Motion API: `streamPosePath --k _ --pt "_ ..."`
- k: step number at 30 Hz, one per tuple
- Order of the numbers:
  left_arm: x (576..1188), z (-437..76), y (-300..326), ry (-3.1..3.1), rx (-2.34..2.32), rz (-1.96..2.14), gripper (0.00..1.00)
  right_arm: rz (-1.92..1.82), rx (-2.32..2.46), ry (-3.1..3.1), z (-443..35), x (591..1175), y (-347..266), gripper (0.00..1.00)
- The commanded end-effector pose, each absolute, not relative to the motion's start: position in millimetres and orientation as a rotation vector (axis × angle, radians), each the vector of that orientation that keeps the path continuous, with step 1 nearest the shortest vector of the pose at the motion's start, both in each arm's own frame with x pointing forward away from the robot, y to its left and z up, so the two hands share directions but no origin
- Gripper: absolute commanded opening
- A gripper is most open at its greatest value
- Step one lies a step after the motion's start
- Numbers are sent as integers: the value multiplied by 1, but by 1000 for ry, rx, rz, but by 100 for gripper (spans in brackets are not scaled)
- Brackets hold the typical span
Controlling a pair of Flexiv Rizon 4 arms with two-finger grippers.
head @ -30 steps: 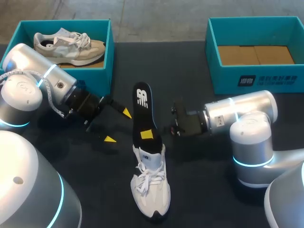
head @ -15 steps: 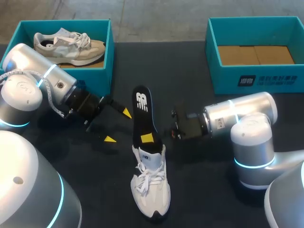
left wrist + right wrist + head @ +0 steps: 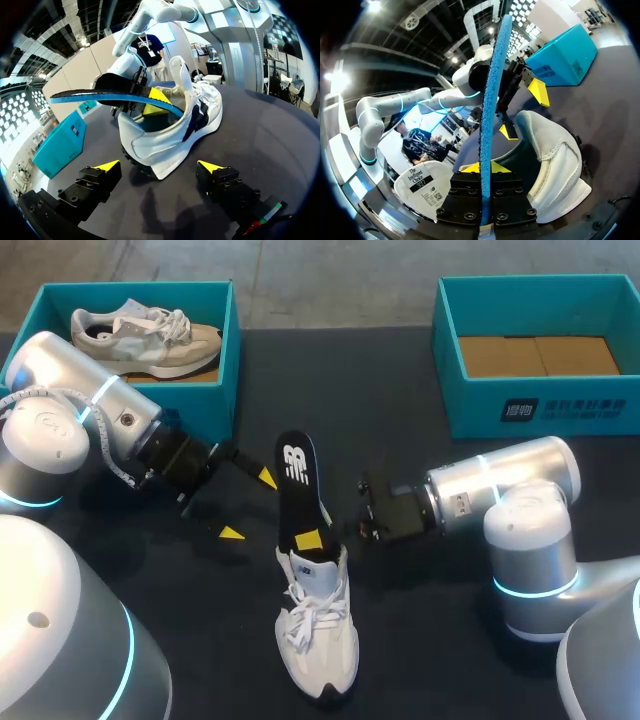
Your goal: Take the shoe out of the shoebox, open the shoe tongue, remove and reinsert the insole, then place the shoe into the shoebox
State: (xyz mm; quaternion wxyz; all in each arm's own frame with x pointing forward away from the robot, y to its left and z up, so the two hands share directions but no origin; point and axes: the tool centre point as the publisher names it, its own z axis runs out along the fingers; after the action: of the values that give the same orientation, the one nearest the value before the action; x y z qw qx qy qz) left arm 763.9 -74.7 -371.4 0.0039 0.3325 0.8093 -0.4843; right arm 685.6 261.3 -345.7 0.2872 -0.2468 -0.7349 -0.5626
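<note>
- While the white shoe (image 3: 318, 630) stood on its sole near the middle of the dark table (image 3: 420, 640), outside both boxes, the black insole (image 3: 298, 475) stuck out of its opening, past the heel.
- The right gripper (image 3: 485, 169) pinched the insole between its two yellow tips, just above the opening of the shoe.
- The left gripper (image 3: 250, 505) was just beside the insole, its fingers spread wide with nothing held between them.
- The left shoebox (image 3: 228, 350), teal, at the far left corner, held a second shoe (image 3: 145, 335), beige and white.
- The right shoebox (image 3: 540, 405), also teal, at the far right, showed a brown cardboard floor (image 3: 535, 355).
</note>
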Motion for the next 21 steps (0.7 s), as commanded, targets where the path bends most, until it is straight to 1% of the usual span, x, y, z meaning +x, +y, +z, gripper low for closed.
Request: streamPosePath --k 1,13,21 --pt "764 -371 -74 2537 1044 -1516 100 -1499 -664 -1963 -349 680 261 0" --pt "764 -371 -74 2537 1044 -1516 100 -1476 -666 -1965 -352 671 259 0" --pt "764 -371 -74 2537 1044 -1516 100 -1525 -665 -1972 -346 678 261 0"
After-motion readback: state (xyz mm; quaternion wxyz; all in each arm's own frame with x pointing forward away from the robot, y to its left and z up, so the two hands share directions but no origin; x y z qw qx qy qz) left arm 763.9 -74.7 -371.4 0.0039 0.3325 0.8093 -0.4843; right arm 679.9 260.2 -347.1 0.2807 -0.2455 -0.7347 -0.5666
